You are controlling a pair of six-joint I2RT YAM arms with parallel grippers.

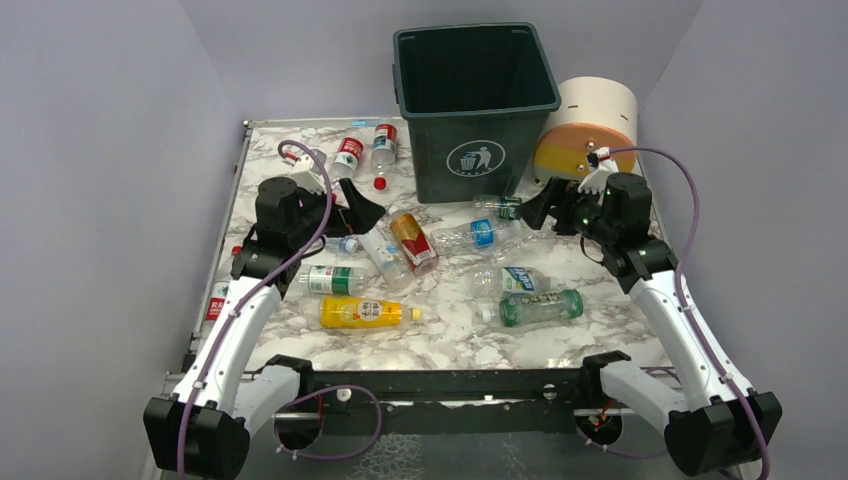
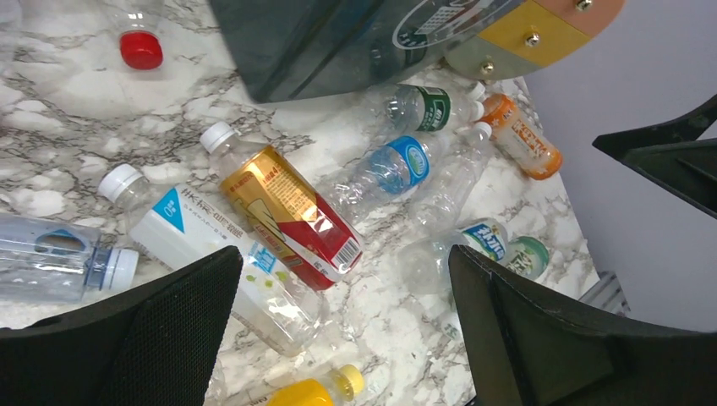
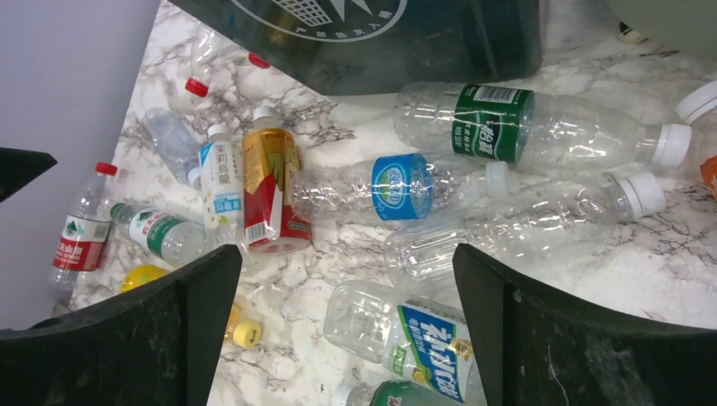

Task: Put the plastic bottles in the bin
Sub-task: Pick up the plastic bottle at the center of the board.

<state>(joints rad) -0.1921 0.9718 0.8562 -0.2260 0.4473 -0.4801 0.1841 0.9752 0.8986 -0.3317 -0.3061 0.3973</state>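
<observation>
One bin point(image 1: 475, 150) stands upright at the far centre of the desk point(image 1: 450, 345). One cream-and-orange cylinder point(image 1: 590, 125) sits just beside it on the right. The plastic bottles point(image 1: 335, 280) all lie on the desk in front of and left of the bin; at least fourteen can be counted across the views. Singles: one red-and-gold bottle point(image 1: 413, 241), one yellow-orange bottle point(image 1: 360, 313), one green bottle point(image 1: 542, 307), one blue-labelled bottle point(image 1: 481, 233). Three red-labelled bottles are visible: two point(image 1: 349, 155) left of the bin, one at the desk's left edge. The left end effector point(image 1: 362, 212) is spread wide and holds nothing; the red-and-gold bottle lies between its fingers in the wrist view. The right end effector point(image 1: 535, 208) is likewise wide and empty, above the blue-labelled bottle near the bin's front right corner.
</observation>
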